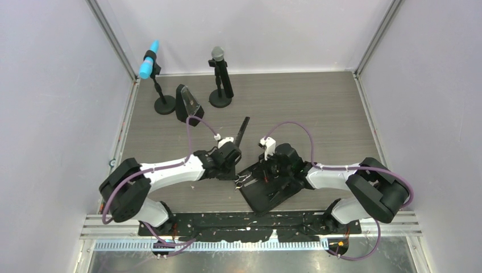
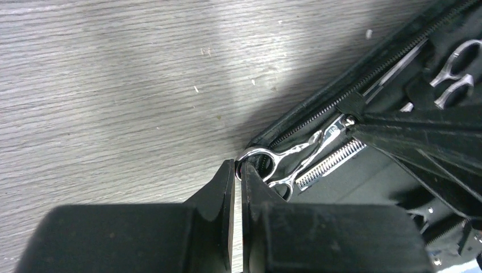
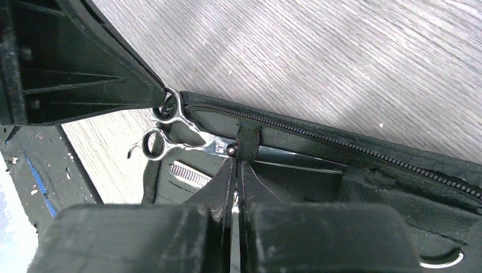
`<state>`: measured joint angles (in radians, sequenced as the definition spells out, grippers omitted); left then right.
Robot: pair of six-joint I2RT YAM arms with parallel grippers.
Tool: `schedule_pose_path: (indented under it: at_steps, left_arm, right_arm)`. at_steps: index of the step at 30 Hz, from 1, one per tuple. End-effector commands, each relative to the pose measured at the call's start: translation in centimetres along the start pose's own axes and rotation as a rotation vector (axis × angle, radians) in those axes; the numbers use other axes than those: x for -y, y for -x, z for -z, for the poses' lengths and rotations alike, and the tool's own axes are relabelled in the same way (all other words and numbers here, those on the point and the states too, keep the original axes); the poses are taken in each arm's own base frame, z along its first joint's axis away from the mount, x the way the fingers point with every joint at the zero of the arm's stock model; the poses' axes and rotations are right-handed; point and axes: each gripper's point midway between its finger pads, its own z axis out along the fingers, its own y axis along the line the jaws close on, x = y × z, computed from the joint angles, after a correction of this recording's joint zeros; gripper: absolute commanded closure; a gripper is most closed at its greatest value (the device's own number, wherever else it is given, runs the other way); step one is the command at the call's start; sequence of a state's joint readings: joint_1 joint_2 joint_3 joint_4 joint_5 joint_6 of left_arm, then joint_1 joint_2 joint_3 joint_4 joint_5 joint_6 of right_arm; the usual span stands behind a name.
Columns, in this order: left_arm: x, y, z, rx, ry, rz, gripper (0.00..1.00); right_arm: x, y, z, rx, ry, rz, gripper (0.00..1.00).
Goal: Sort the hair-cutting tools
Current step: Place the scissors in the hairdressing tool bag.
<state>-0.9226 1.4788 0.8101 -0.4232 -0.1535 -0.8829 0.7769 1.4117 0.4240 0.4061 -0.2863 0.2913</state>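
An open black pouch (image 1: pixel 258 200) (image 2: pixel 318 114) (image 3: pixel 352 149) lies on the table between my arms. A pair of silver scissors (image 1: pixel 243 180) (image 2: pixel 287 156) (image 3: pixel 173 129) rests along its zipper edge, blades tucked under a black strap (image 3: pixel 248 141). My left gripper (image 1: pixel 236 177) (image 2: pixel 239 166) is shut on the scissors' outer finger ring. My right gripper (image 1: pixel 267 170) (image 3: pixel 235 162) is shut on something thin, tips just below the scissors' pivot at the strap. A second pair of scissors (image 2: pixel 455 71) lies deeper in the pouch. A long black comb (image 1: pixel 244 132) lies on the table behind the left gripper.
Two microphones stand at the back on round bases, one blue-headed (image 1: pixel 149 62) and one grey-headed (image 1: pixel 217 55), with a dark wedge-shaped object (image 1: pixel 188 103) between them. A silver toothed strip (image 2: pixel 329 165) lies in the pouch beside the scissors. Walls enclose the table on three sides.
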Motion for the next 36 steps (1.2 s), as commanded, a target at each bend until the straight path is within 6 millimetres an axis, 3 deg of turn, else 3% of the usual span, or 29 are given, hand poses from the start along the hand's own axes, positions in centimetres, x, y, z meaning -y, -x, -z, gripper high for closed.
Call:
schedule_pose_path:
  at_steps: [1,6,12,18,22,36]
  left_arm:
    - [6.1,2.7,2.4,0.12,-0.315,0.018,1.0]
    - [8.5,1.8,3.1,0.055,-0.444,0.013,1.0]
    - [8.9,1.4,2.9,0.002,-0.516,0.098,1.0]
    - [7.2,3.7,3.1,0.056,-0.537,0.145,1.0]
    - [6.8,4.3,3.1,0.045,-0.492,0.109,1.0]
    - [8.6,8.3,5.1,0.137,-0.52,0.13,1.0]
  right_arm:
    - [-3.6,5.3,0.4,0.17,0.16,0.057,0.95]
    - [-4.0,5.3,0.1,0.156,0.186,0.062,0.95]
    - [-4.5,5.1,0.3,0.149,0.214,0.081,0.95]
    - [-5.3,4.6,0.2,0.121,0.273,0.097,0.95]
    - [-5.6,4.5,0.0,0.109,0.285,0.105,0.95]
    - [-5.8,3.8,-0.9,0.064,0.265,0.12,0.95]
